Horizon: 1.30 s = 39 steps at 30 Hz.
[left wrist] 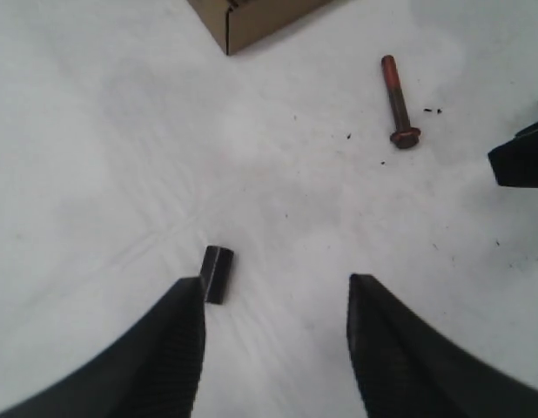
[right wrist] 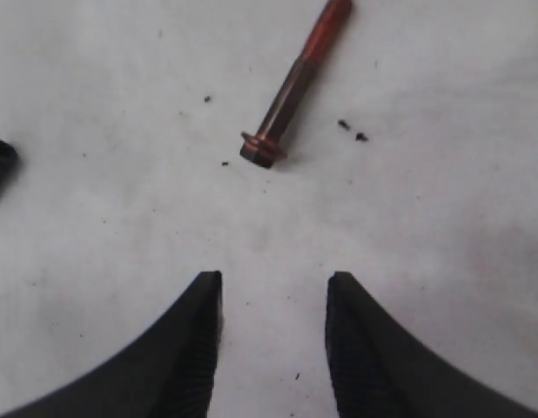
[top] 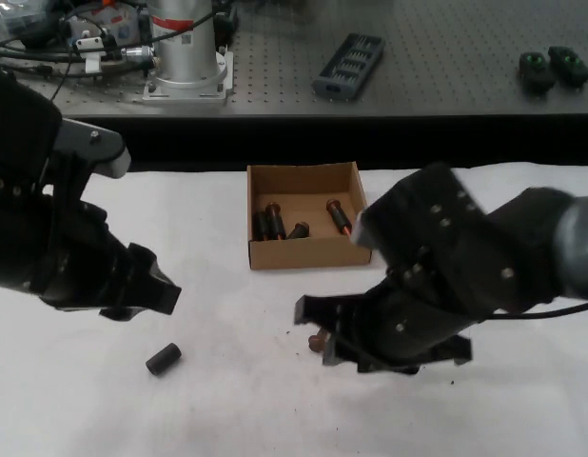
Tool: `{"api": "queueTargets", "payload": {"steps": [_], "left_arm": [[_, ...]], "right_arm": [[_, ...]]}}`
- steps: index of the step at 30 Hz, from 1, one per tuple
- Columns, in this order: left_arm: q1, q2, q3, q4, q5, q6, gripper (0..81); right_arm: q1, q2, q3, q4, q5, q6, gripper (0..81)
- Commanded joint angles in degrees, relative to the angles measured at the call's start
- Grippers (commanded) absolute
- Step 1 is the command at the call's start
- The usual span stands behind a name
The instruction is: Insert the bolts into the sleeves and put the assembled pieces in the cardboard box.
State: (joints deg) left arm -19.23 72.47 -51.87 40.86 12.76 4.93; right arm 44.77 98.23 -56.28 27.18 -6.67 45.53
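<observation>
Now the cardboard box (top: 308, 253) holds several assembled pieces (top: 337, 217), while left gripper (left wrist: 278, 280) and right gripper (right wrist: 276, 275) gape empty.

On the worktop (top: 227, 400), the cardboard box (top: 308, 252) sat farthest back with assembled pieces (top: 275, 224) in it; nearer, the sleeve (top: 164, 359) lay left, the bolt (right wrist: 291, 94) right.

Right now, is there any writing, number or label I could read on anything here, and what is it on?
Nothing here can be read.
Too blurred to read: the small label on the silver metal column.
No print visible: the brown cardboard box, the rusty orange bolt, the black cylindrical sleeve.
</observation>
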Motion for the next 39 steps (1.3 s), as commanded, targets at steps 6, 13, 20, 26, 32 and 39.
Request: {"api": "queueTargets", "payload": {"steps": [6, 13, 20, 26, 32, 39], "left_arm": [[-0.2, -7.1, -0.7, 1.8, -0.6, -1.0, 37.8], [-0.2, -12.5, -0.7, 1.8, -0.6, -1.6, 37.8], [-0.2, -17.5, -0.7, 1.8, -0.6, -3.5, 37.8], [-0.2, -21.4, -0.7, 1.8, -0.6, -3.5, 37.8], [-0.2, -23.1, -0.7, 1.8, -0.6, -3.5, 37.8], [-0.2, -23.1, -0.7, 1.9, -0.6, -3.5, 37.8]], "right_arm": [[0.0, 2.6, -4.3, -0.9, 0.1, 3.6, 30.4], [0.0, 6.1, -9.2, -0.1, 2.3, 7.1, 30.4], [-0.3, 9.6, -12.3, 2.0, 2.6, 9.9, 30.4], [-0.8, 11.4, -13.4, 0.4, 3.1, 10.4, 30.4], [-1.0, 12.6, -15.5, 0.3, 3.1, 10.4, 30.4], [-1.6, 13.1, -15.5, 4.4, 3.5, 10.2, 30.4]]}}
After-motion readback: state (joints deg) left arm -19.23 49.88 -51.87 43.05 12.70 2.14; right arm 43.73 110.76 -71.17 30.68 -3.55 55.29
